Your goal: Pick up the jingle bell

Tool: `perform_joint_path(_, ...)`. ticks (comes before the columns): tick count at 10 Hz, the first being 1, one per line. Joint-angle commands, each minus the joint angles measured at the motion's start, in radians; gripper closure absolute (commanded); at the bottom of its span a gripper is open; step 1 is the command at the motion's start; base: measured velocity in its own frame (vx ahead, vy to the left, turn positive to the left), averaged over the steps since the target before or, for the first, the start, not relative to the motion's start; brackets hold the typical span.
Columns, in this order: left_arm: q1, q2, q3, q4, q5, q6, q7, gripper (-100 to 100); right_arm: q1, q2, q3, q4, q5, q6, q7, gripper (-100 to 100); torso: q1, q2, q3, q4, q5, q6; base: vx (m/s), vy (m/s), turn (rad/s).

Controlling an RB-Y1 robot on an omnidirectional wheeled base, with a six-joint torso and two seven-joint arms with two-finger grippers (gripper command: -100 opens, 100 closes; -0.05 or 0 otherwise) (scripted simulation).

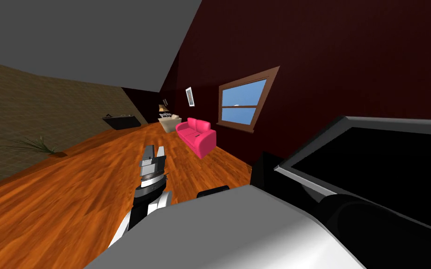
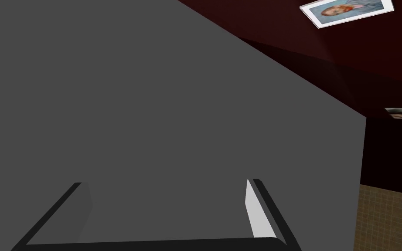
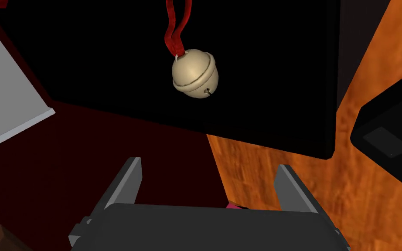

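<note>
Both grippers wide, empty; left gripper point(image 2: 165, 185) idle. Bell point(image 3: 195, 75) on black surface point(image 3: 261, 65), 12 o'clock of right gripper point(image 3: 209, 164): advance straight, centre it, close gently.

Cream jingle bell point(image 3: 195, 74), red ribbon point(image 3: 176, 26), on black surface point(image 3: 261, 65).

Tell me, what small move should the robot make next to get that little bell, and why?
Probably ease the right gripper forward toward the jingle bell. Its fingers stand open, and the bell rests on the black surface ahead of them, untouched and roughly in line with the gap.
</note>
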Motion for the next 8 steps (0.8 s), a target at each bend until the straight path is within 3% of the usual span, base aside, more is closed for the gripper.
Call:
perform_joint_path(1,0.0,0.0,0.0,0.0,0.0,0.0,0.0,0,0.005,0.01,-0.017,0.05,0.05,0.014,0.035,-100,0.0,0.0,0.0,0.0,0.0,0.0,0.131,-0.055,0.221)
perform_joint_path(6,0.0,0.0,0.0,0.0,0.0,0.0,0.0,0,0.028,0.019,-0.036,0.171,0.174,0.037,0.077,-100,-0.001,-0.001,-0.001,0.0,0.0,0.0,0.096,-0.049,0.095)
perform_joint_path(8,0.0,0.0,0.0,0.0,0.0,0.0,0.0,0,0.028,0.019,-0.036,0.171,0.175,0.037,0.087,-100,0.0,0.001,0.001,0.0,0.0,0.0,0.041,-0.027,0.011)
